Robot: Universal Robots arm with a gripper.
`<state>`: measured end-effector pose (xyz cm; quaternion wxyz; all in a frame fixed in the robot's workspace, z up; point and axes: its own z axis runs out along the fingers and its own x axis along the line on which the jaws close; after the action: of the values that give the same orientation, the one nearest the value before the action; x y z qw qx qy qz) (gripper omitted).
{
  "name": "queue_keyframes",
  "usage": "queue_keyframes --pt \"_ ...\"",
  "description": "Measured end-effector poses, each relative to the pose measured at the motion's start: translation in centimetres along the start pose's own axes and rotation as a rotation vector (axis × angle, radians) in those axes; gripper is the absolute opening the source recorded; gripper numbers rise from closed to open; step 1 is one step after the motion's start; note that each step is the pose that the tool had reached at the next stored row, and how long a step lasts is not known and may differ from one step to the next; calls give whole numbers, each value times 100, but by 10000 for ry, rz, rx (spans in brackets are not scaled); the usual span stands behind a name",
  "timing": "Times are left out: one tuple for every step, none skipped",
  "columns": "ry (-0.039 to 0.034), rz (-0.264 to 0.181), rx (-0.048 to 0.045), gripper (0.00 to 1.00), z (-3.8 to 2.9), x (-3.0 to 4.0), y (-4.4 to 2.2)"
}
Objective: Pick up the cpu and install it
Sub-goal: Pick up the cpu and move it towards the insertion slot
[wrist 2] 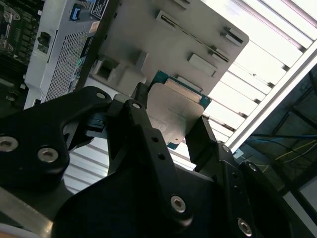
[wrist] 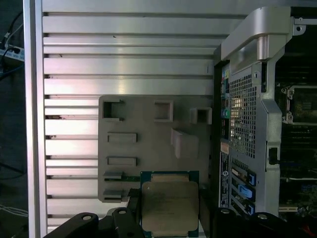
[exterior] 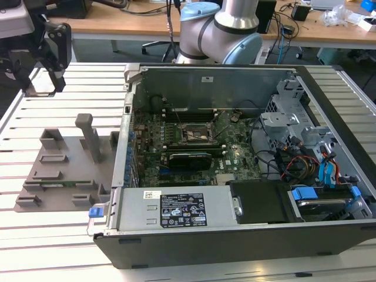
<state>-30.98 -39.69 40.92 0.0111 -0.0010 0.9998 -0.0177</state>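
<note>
The cpu (wrist: 170, 206) is a small flat square chip with a silver lid and a thin green edge. The gripper (wrist 2: 173, 111) pinches it on two sides, up in the air. In the exterior view that spot is at about 10 o'clock from the computer case (exterior: 235, 247).

The cpu (wrist: 170, 207) had a dull, satin-finished silvery metal lid over a thin green circuit-board rim, and the claw (wrist 2: 172, 124) was matt black, set with small bright steel screw heads. The fixture (wrist: 148, 148) was smooth, matt grey plastic, while the counter (wrist: 124, 59) was ribbed bare aluminium that gleamed under the light. The computer case (wrist: 247, 99) was plain grey sheet metal, one panel perforated into a fine mesh.
</note>
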Motion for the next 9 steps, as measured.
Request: queue_keyframes --pt "1 0 2 55 1 -10 0" --pt "-1 0 2 55 3 -17 1" --pt "0 0 4 55 4 -26 1" --pt "0 -1 4 55 5 -34 2" --pt "0 -1 5 55 6 -44 3" --pt "0 -1 7 55 7 -54 4" --pt "0 0 9 55 9 -64 5" --pt "1 -1 10 55 10 -74 6" --pt "1 0 12 55 12 -93 8"
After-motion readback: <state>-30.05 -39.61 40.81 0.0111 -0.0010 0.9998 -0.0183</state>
